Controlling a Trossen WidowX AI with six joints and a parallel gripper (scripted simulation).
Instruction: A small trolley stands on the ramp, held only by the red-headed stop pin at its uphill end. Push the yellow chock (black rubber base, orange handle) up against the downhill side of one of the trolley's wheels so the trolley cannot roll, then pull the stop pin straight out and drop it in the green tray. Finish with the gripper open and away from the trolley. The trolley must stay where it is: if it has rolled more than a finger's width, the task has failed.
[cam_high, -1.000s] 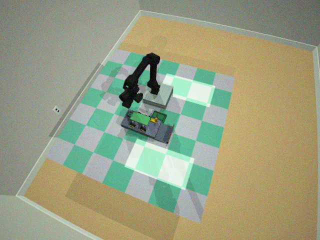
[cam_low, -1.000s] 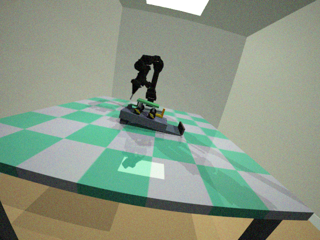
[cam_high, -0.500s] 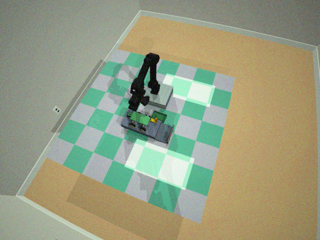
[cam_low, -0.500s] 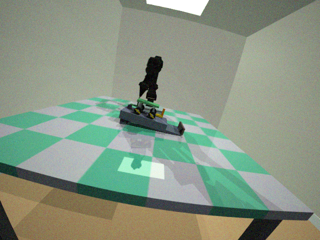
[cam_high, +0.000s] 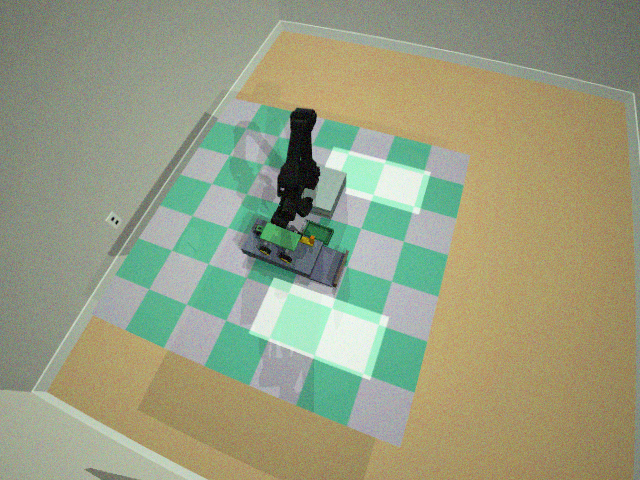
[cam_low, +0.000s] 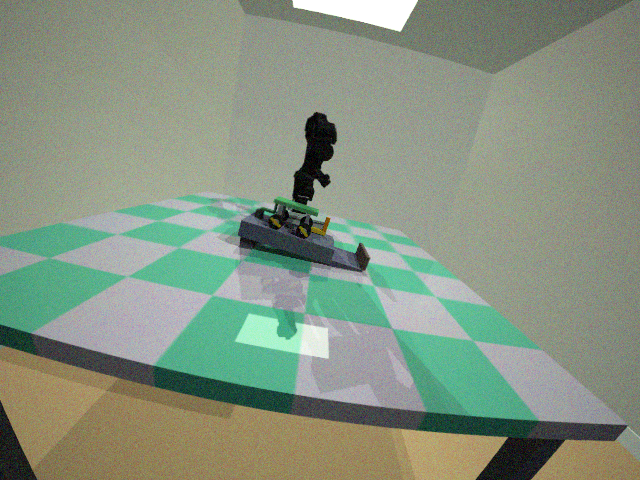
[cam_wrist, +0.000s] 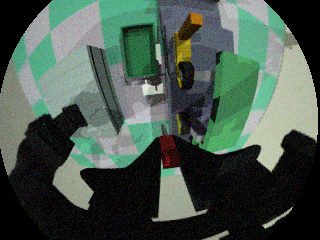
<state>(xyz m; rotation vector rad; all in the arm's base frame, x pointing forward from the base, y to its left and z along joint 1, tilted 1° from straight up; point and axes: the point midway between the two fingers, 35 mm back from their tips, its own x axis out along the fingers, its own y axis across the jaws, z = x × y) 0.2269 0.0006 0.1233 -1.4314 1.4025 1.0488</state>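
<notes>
My gripper is shut on the red-headed stop pin, which is clear of the ramp. In the top and exterior views the arm's lower end is behind the trolley, on the tray side, and the fingertips are hidden. The trolley, with a green deck, stands on the grey ramp. The yellow chock with its orange handle is at the downhill side of a tray-side wheel and appears to touch it. The green tray is empty.
A brown end board stands at the ramp's low end. A pale grey box is on the arm's side, near the tray. A small patch of bright light lies between the tray and the gripper.
</notes>
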